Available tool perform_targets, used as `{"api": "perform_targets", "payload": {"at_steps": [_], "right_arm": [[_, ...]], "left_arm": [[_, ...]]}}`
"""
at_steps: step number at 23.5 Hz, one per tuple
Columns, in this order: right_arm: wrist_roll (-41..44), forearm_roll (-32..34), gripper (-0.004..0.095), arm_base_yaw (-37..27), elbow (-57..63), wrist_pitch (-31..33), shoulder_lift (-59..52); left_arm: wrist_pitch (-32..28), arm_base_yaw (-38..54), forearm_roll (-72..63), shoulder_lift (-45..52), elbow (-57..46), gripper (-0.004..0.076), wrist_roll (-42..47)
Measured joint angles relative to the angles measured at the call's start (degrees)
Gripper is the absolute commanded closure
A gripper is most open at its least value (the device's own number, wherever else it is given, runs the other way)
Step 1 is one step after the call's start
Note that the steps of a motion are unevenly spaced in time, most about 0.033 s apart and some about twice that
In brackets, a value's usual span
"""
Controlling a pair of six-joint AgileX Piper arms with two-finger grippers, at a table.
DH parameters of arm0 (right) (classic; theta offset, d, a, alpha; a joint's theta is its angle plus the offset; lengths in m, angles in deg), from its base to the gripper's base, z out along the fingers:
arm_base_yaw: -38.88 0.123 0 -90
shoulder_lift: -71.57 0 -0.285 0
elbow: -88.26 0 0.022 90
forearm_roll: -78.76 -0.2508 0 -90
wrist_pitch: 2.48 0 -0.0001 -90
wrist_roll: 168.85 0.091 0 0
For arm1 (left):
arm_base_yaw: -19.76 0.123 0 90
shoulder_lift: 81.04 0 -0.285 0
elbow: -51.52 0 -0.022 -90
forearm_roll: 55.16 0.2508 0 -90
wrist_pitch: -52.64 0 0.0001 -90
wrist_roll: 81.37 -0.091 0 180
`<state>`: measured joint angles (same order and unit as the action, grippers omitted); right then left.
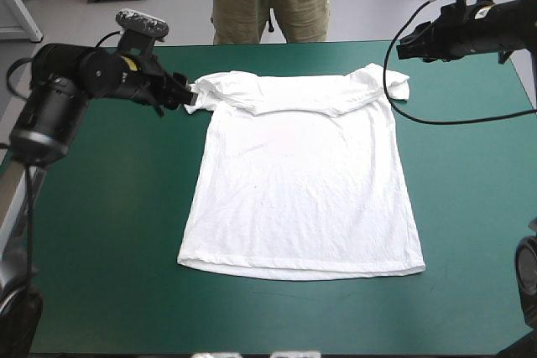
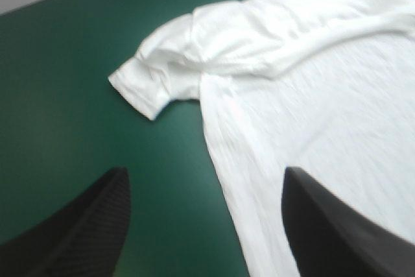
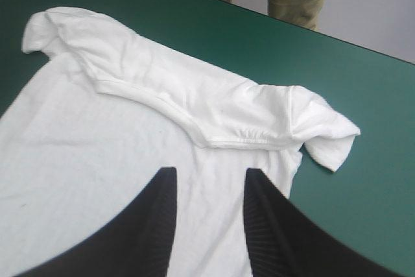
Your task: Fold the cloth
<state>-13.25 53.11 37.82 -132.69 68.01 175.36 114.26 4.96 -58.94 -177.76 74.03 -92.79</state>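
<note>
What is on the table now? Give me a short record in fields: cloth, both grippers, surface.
cloth: T-shirt, white, spread flat, collar end toward the table's far edge, body unfolded
sleeves: both rumpled
left gripper: open, empty, raised over the table's left side
right gripper: open, empty, raised near the far right corner
surface: table with teal-green cover

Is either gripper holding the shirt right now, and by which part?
Nothing is held. The left gripper is open, raised on the left side of the T-shirt. The right gripper is open, raised above it.
</note>
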Motion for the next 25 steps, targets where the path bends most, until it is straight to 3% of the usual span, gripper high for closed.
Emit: {"api": "perform_targets", "payload": {"at_steps": [4,9,14,19,25], "right_arm": [[4.15,-3.47,0.0602,0.0,5.41,1.02,-9.43],[4.95,-3.3,0.0602,0.0,22.41,1.02,-23.06],[6.24,0.41,0.0602,0.0,33.78,1.02,-33.41],[9.63,7.3,0.0602,0.0,38.5,1.02,-37.9],[11.27,10.51,0.0602,0.0,45.6,1.02,-40.14]], "left_arm": [[2.83,0.0,-6.73,14.74,-15.46,0.0251,-1.31],[0.13,0.0,-12.72,28.33,-38.55,0.0251,-3.25],[-7.63,0.0,-12.98,28.38,-52.87,0.0251,-3.25],[-12.18,0.0,-13.23,25.68,-57.05,0.0251,-3.25],[-13.88,0.0,-13.42,19.14,-59.52,0.0251,-3.25]]}}
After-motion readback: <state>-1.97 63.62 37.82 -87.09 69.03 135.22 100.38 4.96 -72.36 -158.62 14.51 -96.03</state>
